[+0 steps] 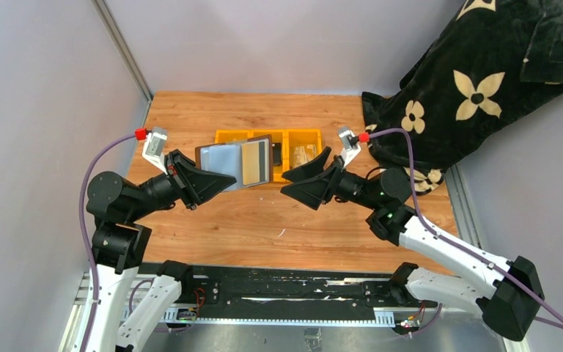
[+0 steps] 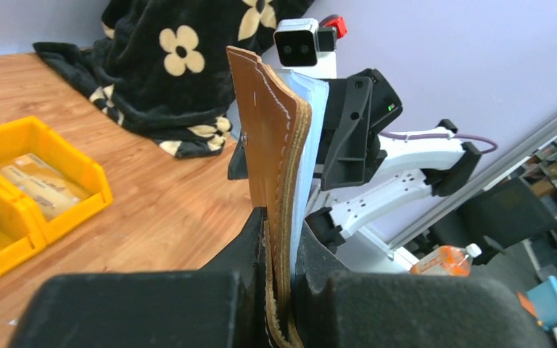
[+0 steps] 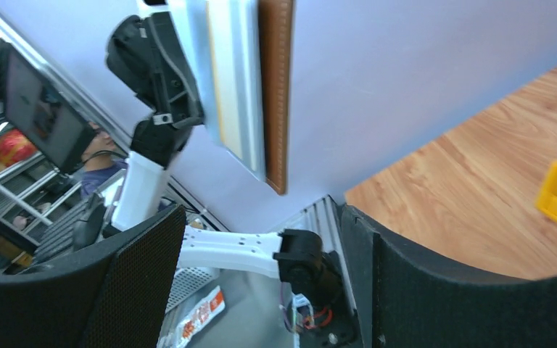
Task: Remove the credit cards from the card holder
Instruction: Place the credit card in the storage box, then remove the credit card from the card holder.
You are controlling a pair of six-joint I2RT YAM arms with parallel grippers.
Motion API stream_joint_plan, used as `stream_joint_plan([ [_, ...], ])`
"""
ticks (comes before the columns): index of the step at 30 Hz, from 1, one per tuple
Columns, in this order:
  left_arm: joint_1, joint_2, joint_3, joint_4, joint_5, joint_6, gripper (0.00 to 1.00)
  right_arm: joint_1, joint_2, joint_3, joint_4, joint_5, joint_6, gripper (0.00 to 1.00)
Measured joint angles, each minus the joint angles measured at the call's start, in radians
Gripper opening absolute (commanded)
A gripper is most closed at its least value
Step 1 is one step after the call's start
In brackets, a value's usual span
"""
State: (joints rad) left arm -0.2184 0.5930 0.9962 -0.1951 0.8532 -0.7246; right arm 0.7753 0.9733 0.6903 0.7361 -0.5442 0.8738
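Wooden table (image 1: 264,227) beneath card holder (image 1: 234,163) in left end effector (image 1: 221,180)

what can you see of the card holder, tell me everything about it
The card holder is a bi-fold, spread open and held up off the table, overlapping the yellow bins in the top view. Outside is brown leather with pale edge stitching; inside is pale grey, with a tan rectangle, maybe a card, and a dark strip on its right half. The left gripper is shut on its left edge; nothing else touches it.
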Motion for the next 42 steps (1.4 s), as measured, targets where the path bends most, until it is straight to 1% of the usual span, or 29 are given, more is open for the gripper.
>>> stream_joint_plan([
  [6, 0.0, 0.009, 0.0, 0.056, 0.018, -0.074, 0.0, 0.114, 0.09, 0.022, 0.153, 0.077, 0.013, 0.82],
  [8, 0.0, 0.01, 0.0, 0.062, 0.019, -0.085, 0.0, 0.142, 0.129, 0.023, 0.205, 0.105, 0.018, 0.79],
  [10, 0.0, 0.009, -0.001, 0.068, 0.022, -0.097, 0.0, 0.166, 0.176, 0.03, 0.263, 0.131, 0.023, 0.73],
  [12, 0.0, 0.009, -0.003, 0.071, 0.023, -0.102, 0.0, 0.18, 0.214, 0.052, 0.3, 0.152, 0.03, 0.65],
  [15, 0.0, 0.006, -0.008, 0.075, 0.023, -0.106, 0.0, 0.187, 0.256, 0.092, 0.348, 0.173, 0.048, 0.49],
  [17, 0.0, 0.004, -0.01, 0.075, 0.023, -0.106, 0.0, 0.189, 0.276, 0.11, 0.394, 0.183, 0.068, 0.32],
  [18, 0.0, 0.002, -0.011, 0.075, 0.023, -0.106, 0.0, 0.19, 0.285, 0.115, 0.416, 0.188, 0.079, 0.21],
  [19, 0.0, 0.0, -0.011, 0.075, 0.023, -0.106, 0.04, 0.191, 0.293, 0.119, 0.433, 0.19, 0.09, 0.1],
  [20, 0.0, -0.003, -0.012, 0.075, 0.023, -0.105, 0.19, 0.191, 0.3, 0.123, 0.448, 0.193, 0.105, 0.01],
  [21, 0.0, -0.005, -0.012, 0.074, 0.021, -0.1, 0.44, 0.191, 0.304, 0.126, 0.455, 0.193, 0.111, 0.0],
  [22, 0.0, -0.007, -0.013, 0.071, 0.018, -0.095, 0.63, 0.191, 0.309, 0.13, 0.464, 0.192, 0.122, 0.0],
  [23, 0.001, -0.008, -0.013, 0.069, 0.013, -0.077, 0.79, 0.191, 0.309, 0.133, 0.465, 0.19, 0.128, 0.0],
  [24, 0.0, -0.008, -0.009, 0.05, 0.011, -0.066, 0.88, 0.191, 0.309, 0.133, 0.462, 0.19, 0.132, 0.0],
  [26, 0.0, -0.008, 0.008, -0.022, -0.01, 0.009, 0.94, 0.189, 0.299, 0.134, 0.428, 0.179, 0.128, 0.0],
  [28, 0.0, -0.006, 0.037, -0.103, -0.04, 0.09, 0.98, 0.184, 0.278, 0.152, 0.324, 0.145, 0.093, 0.0],
  [29, 0.0, -0.002, 0.06, -0.153, -0.053, 0.144, 0.99, 0.183, 0.265, 0.183, 0.222, 0.121, 0.055, 0.0],
  [30, 0.0, -0.001, 0.075, -0.182, -0.058, 0.183, 1.0, 0.183, 0.255, 0.225, 0.116, 0.099, 0.008, 0.0],
  [34, 0.0, 0.023, 0.19, -0.352, -0.059, 0.383, 1.0, 0.183, 0.249, 0.49, -0.394, 0.027, -0.248, 0.0],
  [36, 0.0, 0.033, 0.239, -0.405, -0.053, 0.468, 0.99, 0.183, 0.251, 0.584, -0.597, -0.009, -0.365, 0.0],
  [39, 0.0, 0.031, 0.266, -0.449, -0.033, 0.577, 0.96, 0.184, 0.283, 0.67, -0.833, -0.06, -0.502, 0.0],
  [42, 0.0, 0.027, 0.262, -0.484, 0.002, 0.644, 0.94, 0.191, 0.342, 0.726, -0.999, -0.097, -0.592, 0.0],
])
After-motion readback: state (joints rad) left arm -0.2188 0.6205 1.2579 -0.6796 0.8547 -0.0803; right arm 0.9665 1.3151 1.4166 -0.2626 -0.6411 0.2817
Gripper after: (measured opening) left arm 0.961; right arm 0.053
